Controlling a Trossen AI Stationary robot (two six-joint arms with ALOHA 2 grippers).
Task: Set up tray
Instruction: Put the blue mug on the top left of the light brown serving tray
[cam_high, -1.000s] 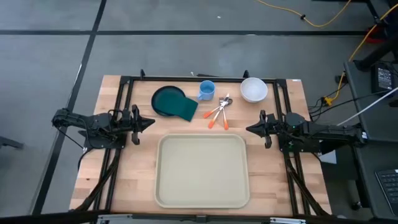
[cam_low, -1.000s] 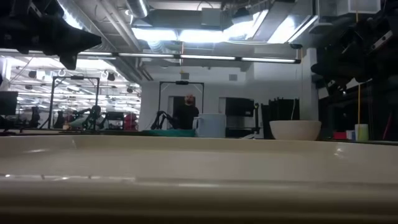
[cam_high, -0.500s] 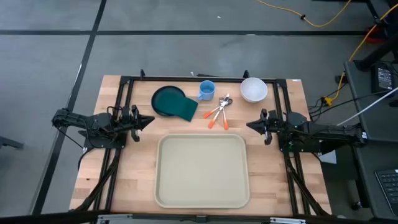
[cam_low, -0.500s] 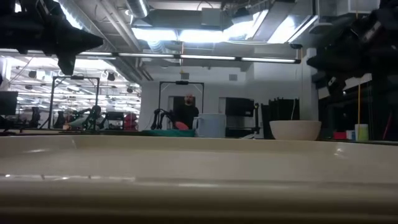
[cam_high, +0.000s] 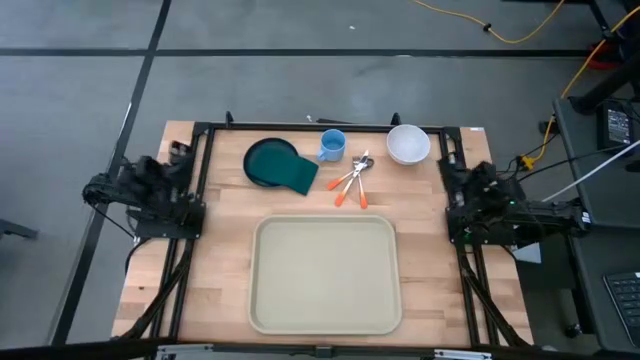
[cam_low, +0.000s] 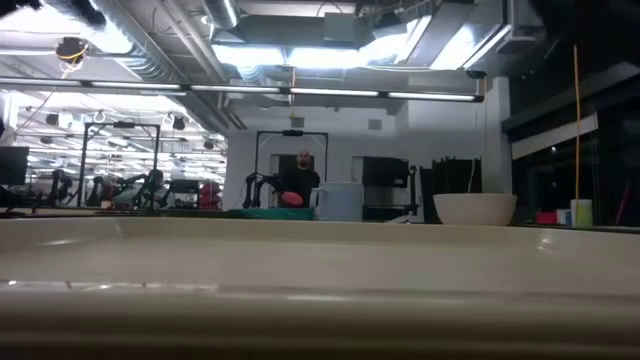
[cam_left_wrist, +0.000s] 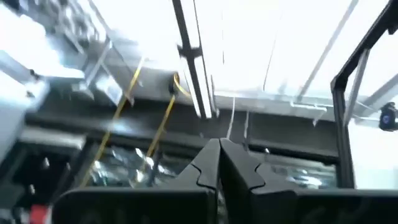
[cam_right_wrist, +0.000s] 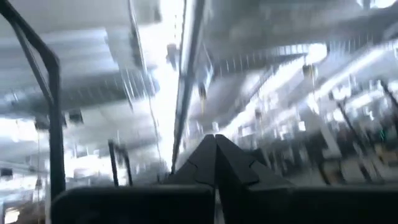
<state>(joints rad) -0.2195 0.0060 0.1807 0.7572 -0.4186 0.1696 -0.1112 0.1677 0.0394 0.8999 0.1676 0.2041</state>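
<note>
Black jaws pinching tight on nothing: left gripper (cam_left_wrist: 219, 163) folding back at the bench's left edge, right gripper (cam_right_wrist: 215, 160) at the right edge, both pointing up toward the ceiling. Risking, probably, a blind swing down, clipping the frame or scattering the spoons (cam_high: 351, 183) and the bowl (cam_high: 408, 144). Lying well apart from both, between them on the bench (cam_high: 220, 260), bare: the tray (cam_high: 325, 275).

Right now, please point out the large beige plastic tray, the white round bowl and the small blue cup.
large beige plastic tray (cam_high: 325, 275), high view, bare middle of its floor.
white round bowl (cam_high: 408, 144), high view, inside centre.
small blue cup (cam_high: 332, 146), high view, its opening.
</note>
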